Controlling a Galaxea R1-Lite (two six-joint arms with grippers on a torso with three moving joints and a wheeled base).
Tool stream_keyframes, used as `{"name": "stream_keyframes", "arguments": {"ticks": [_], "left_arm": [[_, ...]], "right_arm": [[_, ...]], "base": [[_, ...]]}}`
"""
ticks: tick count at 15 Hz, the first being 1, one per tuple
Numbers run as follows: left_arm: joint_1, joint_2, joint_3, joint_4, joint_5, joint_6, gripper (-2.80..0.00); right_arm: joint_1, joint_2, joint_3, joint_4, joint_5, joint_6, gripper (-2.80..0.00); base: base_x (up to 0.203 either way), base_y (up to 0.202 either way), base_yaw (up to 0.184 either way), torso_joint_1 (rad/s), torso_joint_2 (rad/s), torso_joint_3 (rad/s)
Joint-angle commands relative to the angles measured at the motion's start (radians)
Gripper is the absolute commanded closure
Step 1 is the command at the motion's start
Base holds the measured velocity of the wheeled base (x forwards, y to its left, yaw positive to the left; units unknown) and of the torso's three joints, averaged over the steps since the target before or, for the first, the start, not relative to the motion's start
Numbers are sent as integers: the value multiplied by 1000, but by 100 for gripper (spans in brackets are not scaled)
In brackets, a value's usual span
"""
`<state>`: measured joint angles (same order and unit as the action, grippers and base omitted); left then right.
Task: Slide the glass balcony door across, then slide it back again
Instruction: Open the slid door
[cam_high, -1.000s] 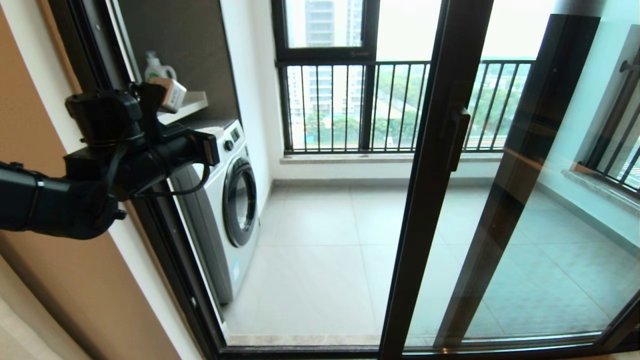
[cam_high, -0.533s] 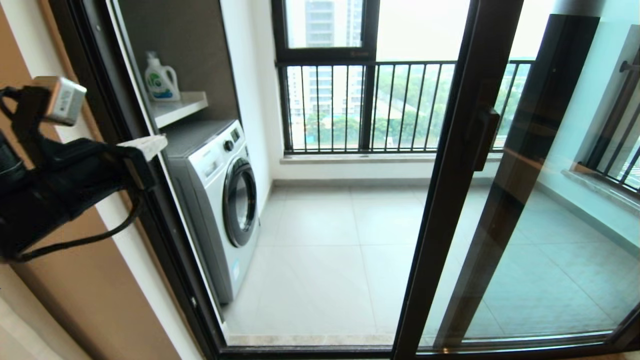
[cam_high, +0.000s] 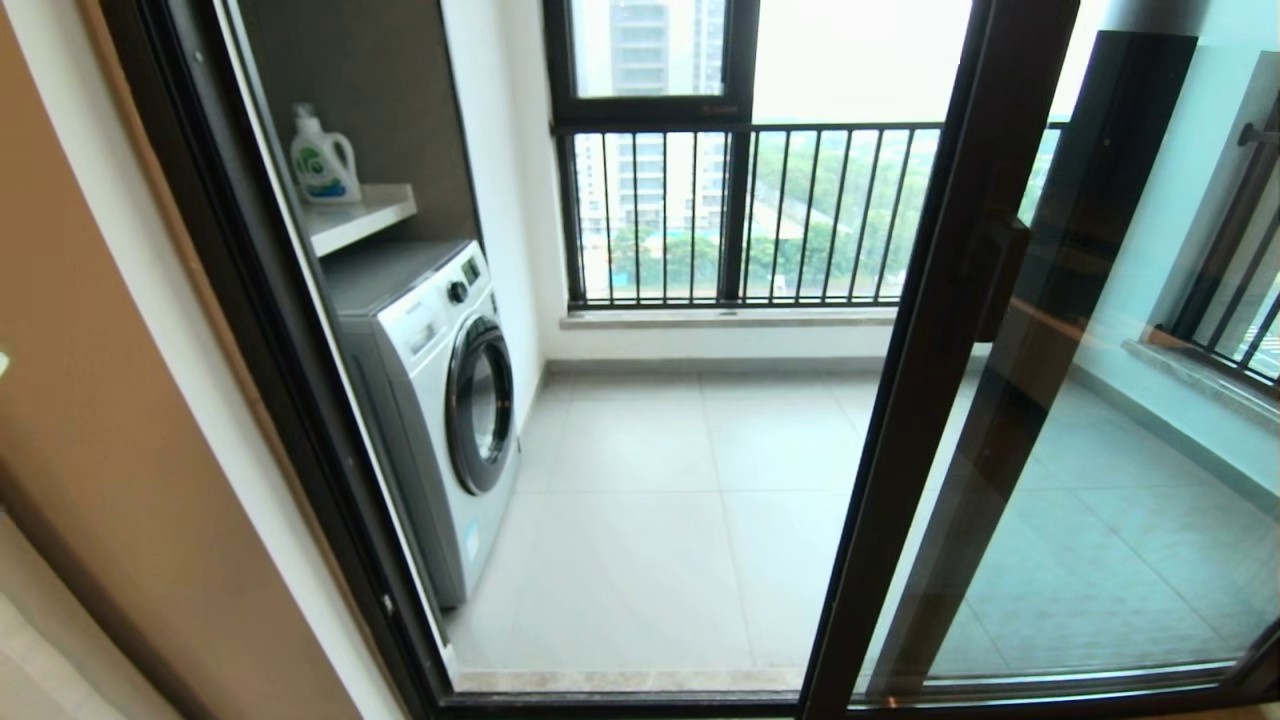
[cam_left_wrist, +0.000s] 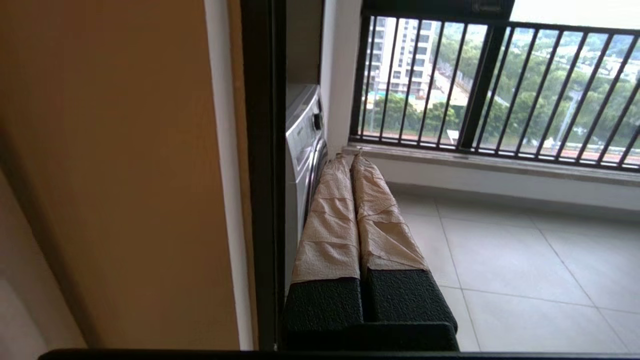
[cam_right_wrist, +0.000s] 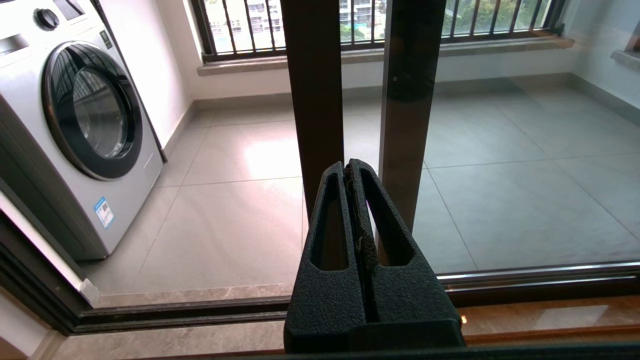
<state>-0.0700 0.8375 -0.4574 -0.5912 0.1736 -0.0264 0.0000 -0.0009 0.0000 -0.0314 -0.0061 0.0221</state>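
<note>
The glass balcony door (cam_high: 925, 360) stands partly open, its dark stile slanting through the right of the head view with the small handle (cam_high: 1000, 285) on it and greenish glass to its right. Neither arm shows in the head view. In the right wrist view my right gripper (cam_right_wrist: 350, 167) is shut and empty, low down just in front of the door stile (cam_right_wrist: 312, 90); I cannot tell whether it touches. My left gripper (cam_left_wrist: 348, 159), its fingers wrapped in beige paper, is shut on nothing beside the dark left jamb (cam_left_wrist: 262, 175).
A washing machine (cam_high: 440, 400) stands inside the balcony at the left, under a shelf (cam_high: 360, 215) with a detergent bottle (cam_high: 322, 160). A barred window (cam_high: 740, 210) closes the far side. The floor track (cam_right_wrist: 200, 310) runs along the threshold. Tiled floor shows through the opening.
The left arm has drawn back to the left and out of the head view. The door stile has slid further right, widening the opening.
</note>
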Motion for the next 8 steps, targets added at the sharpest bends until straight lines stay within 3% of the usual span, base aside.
{"name": "stream_keyframes", "arguments": {"ticks": [1, 4, 6, 8], "left_arm": [[2, -276, -11, 174, 2, -1, 0], [37, -484, -30, 382, 6, -2, 0], [66, -607, 37, 423, -6, 1, 0], [74, -714, 148, 433, -59, 18, 0]], "right_arm": [[0, 1, 12, -1, 0, 1, 0], [0, 1, 12, -1, 0, 1, 0], [0, 1, 12, -1, 0, 1, 0], [0, 1, 12, -1, 0, 1, 0]], "base": [[0, 0, 0, 0, 0, 0], [0, 0, 0, 0, 0, 0], [0, 0, 0, 0, 0, 0], [0, 0, 0, 0, 0, 0]]}}
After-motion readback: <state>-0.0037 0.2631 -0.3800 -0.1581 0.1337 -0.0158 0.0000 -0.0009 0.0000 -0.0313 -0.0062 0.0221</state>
